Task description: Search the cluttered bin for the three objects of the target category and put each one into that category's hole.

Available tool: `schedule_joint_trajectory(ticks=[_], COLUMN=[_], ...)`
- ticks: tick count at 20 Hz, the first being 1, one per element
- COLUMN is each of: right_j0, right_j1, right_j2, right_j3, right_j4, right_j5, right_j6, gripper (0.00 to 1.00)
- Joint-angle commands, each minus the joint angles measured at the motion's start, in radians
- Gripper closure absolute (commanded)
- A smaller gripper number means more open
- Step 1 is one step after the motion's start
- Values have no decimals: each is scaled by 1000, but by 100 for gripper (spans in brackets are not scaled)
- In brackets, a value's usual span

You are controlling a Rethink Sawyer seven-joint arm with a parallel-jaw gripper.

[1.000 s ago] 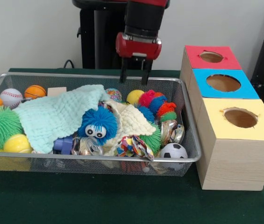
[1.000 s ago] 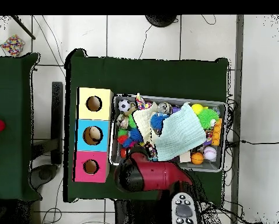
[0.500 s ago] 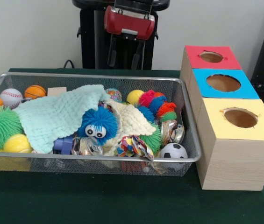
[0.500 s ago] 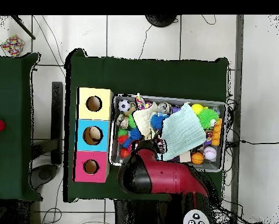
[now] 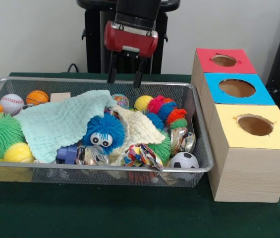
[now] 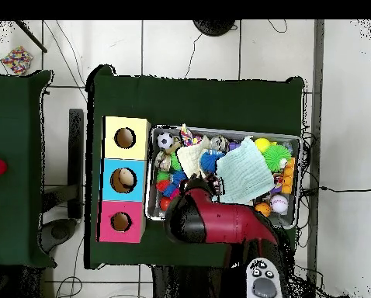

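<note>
1. My gripper (image 5: 125, 77) hung above the far rim of the wire mesh bin (image 5: 203, 163), its two dark fingers (image 5: 112, 74) spread apart and holding nothing.
2. From overhead, my red arm (image 6: 220, 226) covered the bin's near side, hiding the gripper itself.
3. Inside the bin, a pale mint cloth (image 5: 60, 124) lay draped over the clutter, with a cream knitted cloth (image 5: 140, 128) beside it.
4. A blue fuzzy toy with googly eyes (image 5: 103, 131) sat between the two cloths.
5. A green spiky ball (image 5: 0, 134) rested at the front view's left end, a yellow ball (image 5: 18, 152) just below it.
6. A baseball (image 5: 11, 103) and a small basketball (image 5: 37, 97) lay in the far left corner.
7. A miniature soccer ball (image 5: 184, 160) sat in the near right corner, against the mesh.
8. Beside the bin stood the wooden sorting box (image 5: 249, 173), its tops red (image 5: 206, 58), blue (image 5: 216, 94) and yellow (image 5: 229, 134), each with a round hole.
9. Which objects belonged to the target category could not be told.
</note>
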Motion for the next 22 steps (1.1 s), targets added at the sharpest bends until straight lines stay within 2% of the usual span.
schedule_joint_trajectory(ticks=[1, 10, 16, 22], right_j0=[-55, -138, -168, -193], right_j1=[143, 130, 128, 174], right_j2=[60, 110, 126, 149], right_j3=[-130, -195, -240, -279], right_j4=[-26, -57, -69, -93], right_j5=[-2, 78, 121, 107], right_j6=[80, -10, -49, -58], gripper=[0, 0, 0, 0])
